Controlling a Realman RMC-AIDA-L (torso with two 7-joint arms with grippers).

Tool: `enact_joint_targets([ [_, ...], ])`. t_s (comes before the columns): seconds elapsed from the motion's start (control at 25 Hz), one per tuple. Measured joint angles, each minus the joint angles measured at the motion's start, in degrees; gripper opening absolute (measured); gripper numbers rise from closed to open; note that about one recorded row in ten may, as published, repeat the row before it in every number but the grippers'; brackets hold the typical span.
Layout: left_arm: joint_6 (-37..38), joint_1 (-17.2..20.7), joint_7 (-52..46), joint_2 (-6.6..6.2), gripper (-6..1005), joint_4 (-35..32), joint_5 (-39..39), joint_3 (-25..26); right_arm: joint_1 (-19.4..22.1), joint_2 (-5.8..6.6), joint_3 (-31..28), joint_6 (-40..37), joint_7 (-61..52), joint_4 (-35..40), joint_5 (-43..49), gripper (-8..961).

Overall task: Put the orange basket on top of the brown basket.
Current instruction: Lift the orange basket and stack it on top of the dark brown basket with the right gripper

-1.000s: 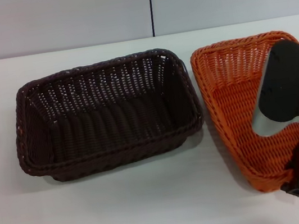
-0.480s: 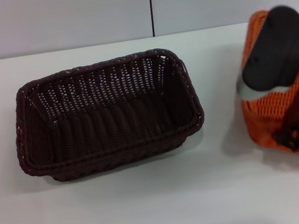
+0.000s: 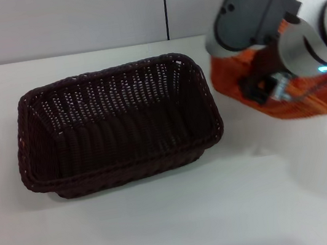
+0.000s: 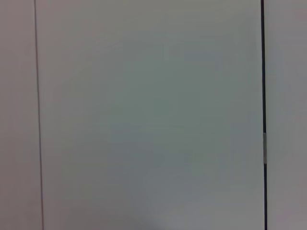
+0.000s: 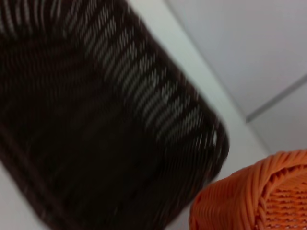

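The brown basket (image 3: 106, 77) sits upright on the white table, left of centre in the head view, and is empty. My right gripper (image 3: 262, 89) is shut on the rim of the orange basket (image 3: 309, 99) and holds it tilted, off the table, to the right of the brown basket and near its right end. The right arm hides much of the orange basket. The right wrist view shows the brown basket (image 5: 96, 120) below and a corner of the orange basket (image 5: 249, 196) beside it. The left gripper is out of view.
The white table (image 3: 167, 221) runs back to a pale panelled wall (image 3: 72, 19). The left wrist view shows only that wall (image 4: 144, 115).
My right gripper has lifted the orange basket off the table and carried it up and back toward the left, nearer the brown basket. The brown basket has not moved.
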State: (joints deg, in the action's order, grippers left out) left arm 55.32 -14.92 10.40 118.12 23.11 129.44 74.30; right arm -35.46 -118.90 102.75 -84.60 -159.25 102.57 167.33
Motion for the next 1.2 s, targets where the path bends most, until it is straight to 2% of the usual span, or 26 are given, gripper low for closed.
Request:
enact_joint_targets([
  [0.08, 0.03, -0.27, -0.27, 0.00, 796, -0.12, -0.04, 0.05, -0.21, 0.06, 1.03, 4.94, 4.44, -0.05, 0.01, 131],
  [0.12, 0.03, -0.27, -0.27, 0.00, 796, -0.12, -0.04, 0.05, -0.21, 0.06, 1.03, 4.94, 4.44, -0.05, 0.01, 131],
  [0.24, 0.00, -0.49, -0.33, -0.04, 796, -0.26, -0.06, 0.06, 1.26, -0.04, 3.26, 9.47, 13.40, 1.26, -0.01, 131],
  [0.28, -0.05, -0.71, -0.34, -0.05, 796, -0.35, -0.08, 0.06, 2.54, -0.06, 5.00, 12.13, 20.18, 2.59, -0.01, 131],
  [0.32, -0.05, -0.71, -0.34, -0.05, 796, -0.35, -0.08, 0.06, 2.54, -0.06, 5.00, 12.13, 20.18, 2.59, -0.01, 131],
  [0.44, -0.17, -0.89, -0.37, -0.07, 796, -0.40, -0.18, 0.06, 4.21, -0.07, 6.75, 15.61, 29.51, 3.70, -0.12, 131],
  [0.48, -0.17, -0.89, -0.37, -0.07, 796, -0.40, -0.18, 0.06, 5.43, -0.09, 7.84, 18.06, 36.15, 3.74, -0.16, 131],
  [0.56, -0.43, -1.01, -0.44, -0.08, 796, -0.45, -0.37, 0.12, 5.93, -0.07, 8.24, 18.85, 38.78, 3.74, -0.20, 131],
  [0.64, -0.53, -1.05, -0.45, -0.08, 796, -0.45, -0.37, 0.17, 8.06, 0.00, 8.99, 21.73, 47.08, 3.72, -0.39, 131],
  [0.68, -0.53, -1.05, -0.45, -0.08, 796, -0.45, -0.37, 0.17, 10.44, 0.05, 9.43, 24.83, 55.02, 3.64, -0.85, 131],
  [0.72, -0.53, -1.05, -0.45, -0.08, 796, -0.45, -0.37, 0.17, 10.44, 0.05, 9.43, 24.83, 55.02, 3.64, -0.85, 131],
  [0.88, -0.80, -1.31, -0.47, 0.15, 797, -0.42, -0.40, 0.40, 15.45, 0.20, 10.79, 34.72, 70.54, 2.31, -1.93, 130],
  [0.92, -0.80, -1.31, -0.47, 0.15, 797, -0.42, -0.40, 0.40, 15.45, 0.20, 10.79, 34.72, 70.54, 2.31, -1.93, 130],
  [1.0, -1.27, -1.46, -0.85, 0.25, 797, -0.09, -0.46, 0.85, 15.68, 0.64, 10.82, 37.03, 72.92, 1.37, -2.93, 130],
  [1.04, -1.51, -1.51, -1.81, 0.26, 797, -0.03, -0.49, 0.93, 15.72, 1.15, 10.85, 38.43, 74.33, 0.56, -3.87, 130],
  [1.08, -1.51, -1.51, -1.81, 0.26, 797, -0.03, -0.49, 0.93, 15.77, 2.50, 11.24, 40.57, 78.00, -1.00, -6.25, 130],
  [1.12, -1.56, -1.52, -2.07, 0.28, 797, 0.00, -0.50, 0.95, 15.77, 2.50, 11.24, 40.57, 78.00, -1.00, -6.25, 130],
  [1.2, -1.79, -1.55, -2.27, 0.35, 797, 0.25, -0.68, 0.94, 15.77, 3.71, 11.69, 40.84, 81.38, -1.83, -8.61, 130],
])
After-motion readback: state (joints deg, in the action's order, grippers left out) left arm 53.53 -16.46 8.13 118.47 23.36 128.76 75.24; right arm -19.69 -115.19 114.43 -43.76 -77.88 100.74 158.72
